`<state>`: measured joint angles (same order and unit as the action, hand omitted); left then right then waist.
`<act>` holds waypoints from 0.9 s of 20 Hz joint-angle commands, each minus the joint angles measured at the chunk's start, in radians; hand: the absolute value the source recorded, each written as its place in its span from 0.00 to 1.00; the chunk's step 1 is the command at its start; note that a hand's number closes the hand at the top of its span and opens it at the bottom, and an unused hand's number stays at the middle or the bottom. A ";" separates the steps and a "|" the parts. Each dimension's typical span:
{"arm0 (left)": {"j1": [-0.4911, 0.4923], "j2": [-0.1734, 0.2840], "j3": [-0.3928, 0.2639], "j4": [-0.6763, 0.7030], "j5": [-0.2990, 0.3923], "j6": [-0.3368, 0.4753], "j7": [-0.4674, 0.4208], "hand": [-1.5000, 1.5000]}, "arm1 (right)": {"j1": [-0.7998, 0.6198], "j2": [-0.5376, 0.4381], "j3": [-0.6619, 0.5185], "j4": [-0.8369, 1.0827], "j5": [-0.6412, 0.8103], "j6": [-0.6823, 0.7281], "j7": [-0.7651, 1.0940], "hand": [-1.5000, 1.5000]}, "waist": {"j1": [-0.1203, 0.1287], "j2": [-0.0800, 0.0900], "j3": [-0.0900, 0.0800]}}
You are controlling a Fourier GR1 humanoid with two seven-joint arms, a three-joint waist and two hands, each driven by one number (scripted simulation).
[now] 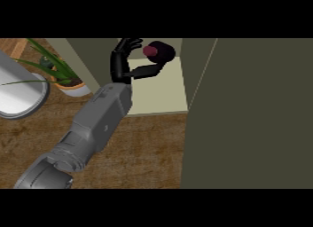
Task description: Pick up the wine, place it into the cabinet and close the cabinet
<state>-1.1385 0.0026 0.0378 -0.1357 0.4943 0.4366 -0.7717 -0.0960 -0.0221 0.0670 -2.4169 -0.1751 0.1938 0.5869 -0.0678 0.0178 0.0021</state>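
Cabinet [250, 111] dominates the right side, its dark open door hiding whatever lies behind it; a pale shelf [162, 93] shows inside. Left forearm reaches up into the opening, left hand [123, 60] with fingers spread and thumb hooked beside the wine [157, 51], seen end-on above the shelf; actual contact is unclear. A plant [57, 73] stands left, partly cut off.

forearm [99, 122]: grey, showing as boxy, faceted panels
elbow joint [44, 175]: showing a rounded grey housing, ringed
hand [123, 62]: black, slender fingers and a thumb
wrist: black joining grey
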 commanded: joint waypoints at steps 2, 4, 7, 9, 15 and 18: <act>0.025 0.015 0.002 0.043 -0.016 0.012 -0.003 0.00 | 0.024 -0.015 -0.030 -0.032 -0.034 0.011 -0.013 0.00 | 0.002 0.006 -0.002; -0.005 0.023 0.008 0.049 -0.016 0.045 0.009 0.00 | 0.007 -0.010 -0.035 -0.055 -0.063 -0.010 0.030 0.00 | -0.013 0.011 -0.003; -0.015 0.055 -0.016 0.066 -0.046 0.038 0.044 0.00 | 0.019 0.001 0.007 -0.062 -0.023 -0.008 0.021 0.00 | -0.005 0.007 -0.003; 0.018 0.037 -0.014 0.074 -0.048 0.066 0.003 0.00 | 0.036 0.001 0.022 -0.070 -0.011 0.002 0.008 0.00 | -0.020 0.013 -0.004; 0.075 -0.002 0.003 0.054 -0.040 0.077 -0.079 0.00 | 0.014 -0.003 0.002 -0.052 -0.017 -0.011 0.005 0.00 | -0.018 0.013 -0.004; 0.057 0.022 0.022 0.047 -0.030 0.057 -0.063 0.00 | 0.014 0.004 0.023 -0.045 -0.025 -0.002 -0.003 0.00 | -0.016 0.014 -0.004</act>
<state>-1.1035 0.0001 0.0405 -0.0911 0.4532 0.5069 -0.8145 -0.0980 -0.0229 0.0776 -2.4125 -0.1703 0.1917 0.5713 -0.0812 0.0256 0.0014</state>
